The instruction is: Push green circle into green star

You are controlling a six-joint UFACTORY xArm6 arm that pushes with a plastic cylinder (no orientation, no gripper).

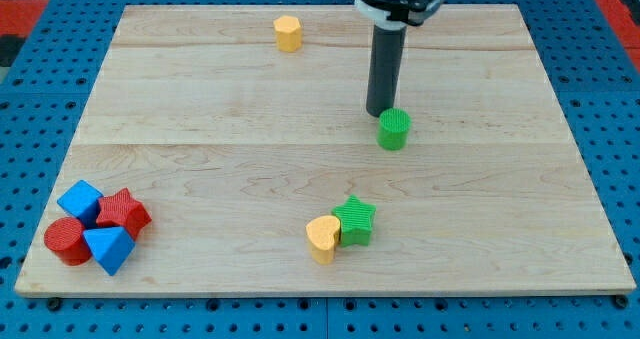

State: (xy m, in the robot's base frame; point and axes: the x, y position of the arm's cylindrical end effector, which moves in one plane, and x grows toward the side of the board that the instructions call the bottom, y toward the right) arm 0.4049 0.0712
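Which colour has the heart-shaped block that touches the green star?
Yellow. The heart block shows best in the camera view, touching the green star.

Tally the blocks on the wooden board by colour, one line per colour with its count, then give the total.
Yellow: 2, the yellow hexagonal block and the yellow heart block
Green: 2, the green circle block and the green star block
Red: 2, the red star block and the red cylinder block
Blue: 2, the blue cube block and the blue triangular block
Total: 8

You'll find my tip (381, 113) touching the green circle (394, 129) just above it, mid-board; the green star (354, 220) sits toward the bottom edge — yellow heart (323, 238) touching its left.
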